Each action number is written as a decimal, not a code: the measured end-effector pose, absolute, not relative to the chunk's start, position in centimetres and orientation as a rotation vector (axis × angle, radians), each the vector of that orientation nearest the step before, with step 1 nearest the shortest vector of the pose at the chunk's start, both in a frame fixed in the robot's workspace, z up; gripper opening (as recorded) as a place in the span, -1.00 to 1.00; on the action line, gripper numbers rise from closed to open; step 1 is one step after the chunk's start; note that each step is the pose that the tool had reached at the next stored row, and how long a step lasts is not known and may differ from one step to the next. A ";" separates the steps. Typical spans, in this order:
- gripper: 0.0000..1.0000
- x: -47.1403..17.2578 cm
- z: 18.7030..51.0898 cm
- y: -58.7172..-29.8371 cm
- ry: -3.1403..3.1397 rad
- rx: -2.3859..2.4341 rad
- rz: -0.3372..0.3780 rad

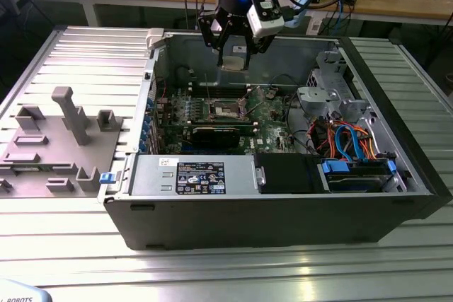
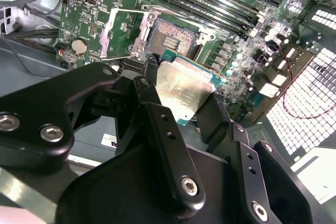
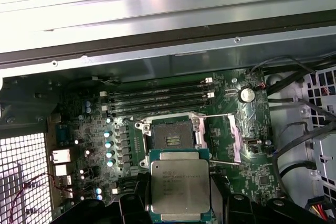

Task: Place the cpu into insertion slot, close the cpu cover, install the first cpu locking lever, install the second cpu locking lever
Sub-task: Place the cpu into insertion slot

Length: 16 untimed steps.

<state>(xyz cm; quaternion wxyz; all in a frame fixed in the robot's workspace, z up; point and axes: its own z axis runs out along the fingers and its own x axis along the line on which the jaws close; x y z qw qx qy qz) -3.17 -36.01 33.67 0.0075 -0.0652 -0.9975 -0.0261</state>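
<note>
The end effector (image 1: 235, 58), in the upper middle of the exterior view above the open computer case (image 1: 283, 210), pinches the cpu (image 3: 180, 190) by two opposite edges, metal top facing up, probably to hold it flat for seating. Beyond it the insertion slot (image 3: 170, 138) lies bare, the cpu cover (image 3: 234, 137) swung open beside it, so the socket is unobstructed.

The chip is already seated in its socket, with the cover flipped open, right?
No. The cpu is held in the gripper above the board; the slot is empty, as the first wrist view shows. The cover is open.
</note>
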 end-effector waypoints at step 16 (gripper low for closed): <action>0.08 -3.2 33.7 -36.0 -3.117 -0.246 -0.082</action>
